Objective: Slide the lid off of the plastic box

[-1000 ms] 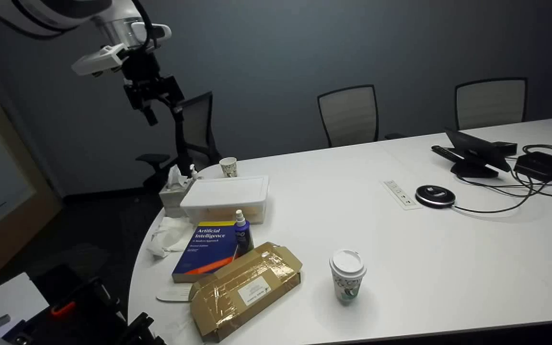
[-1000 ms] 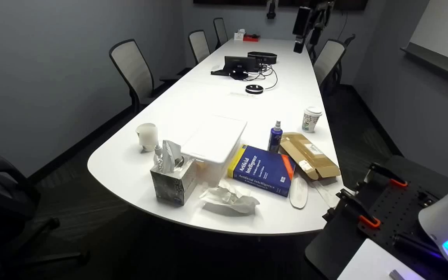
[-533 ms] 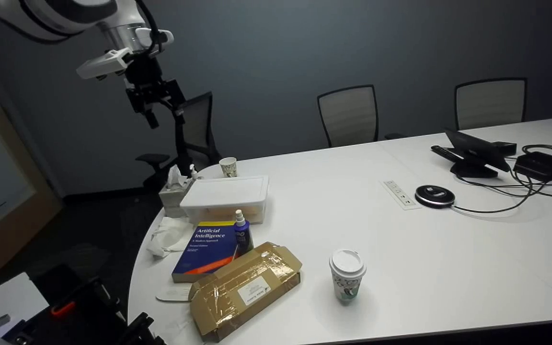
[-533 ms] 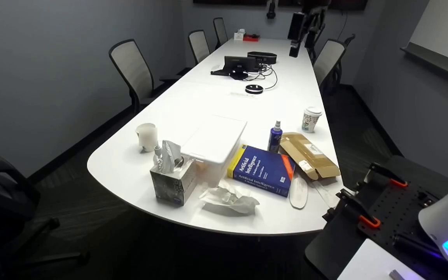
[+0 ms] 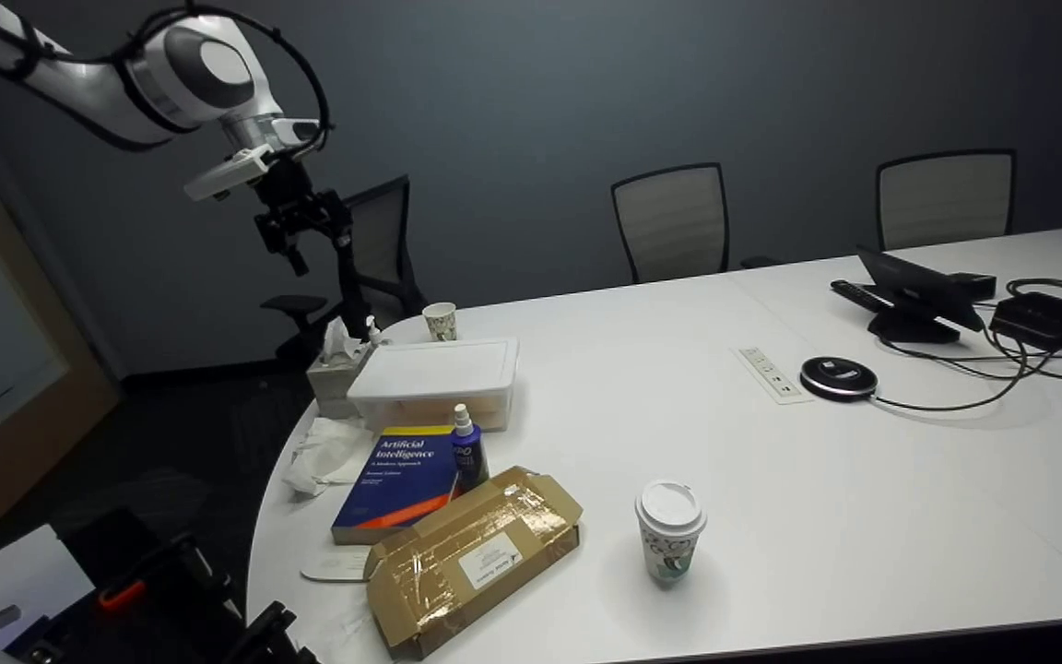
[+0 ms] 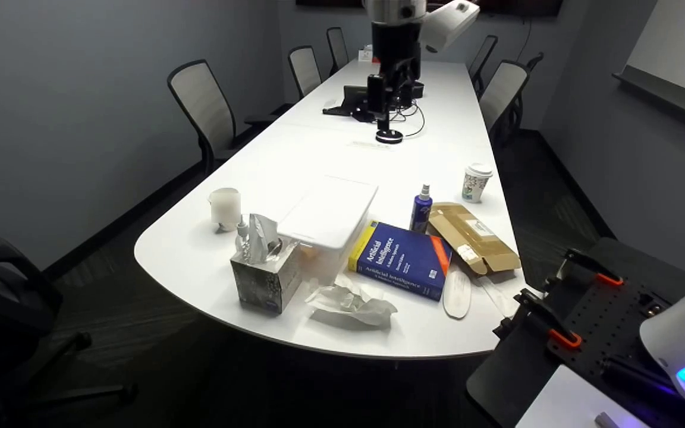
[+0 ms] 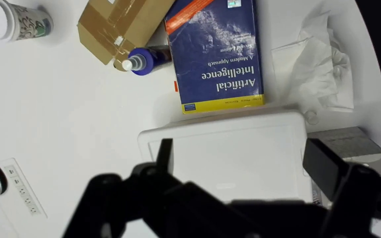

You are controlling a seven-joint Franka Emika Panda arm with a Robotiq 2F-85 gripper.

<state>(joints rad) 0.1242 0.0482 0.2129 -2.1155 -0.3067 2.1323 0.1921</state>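
A lid [image 5: 441, 365] covers the plastic box [image 5: 402, 414] far left on the bench [image 5: 642, 397] in an exterior view, with a tissue box [image 6: 266, 282] at left and a book [image 6: 403, 258] at right in an exterior view, and shows between wide-spread fingers [image 7: 322, 168] in the wrist view.

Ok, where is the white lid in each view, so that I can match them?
In an exterior view: the white lid is left of centre, on the plastic box.
In an exterior view: the white lid is at about the picture's centre.
In the wrist view: the white lid is slightly right of centre, partly hidden by the end effector.
Shared landmark: the blue book, close to the plastic box in all three.
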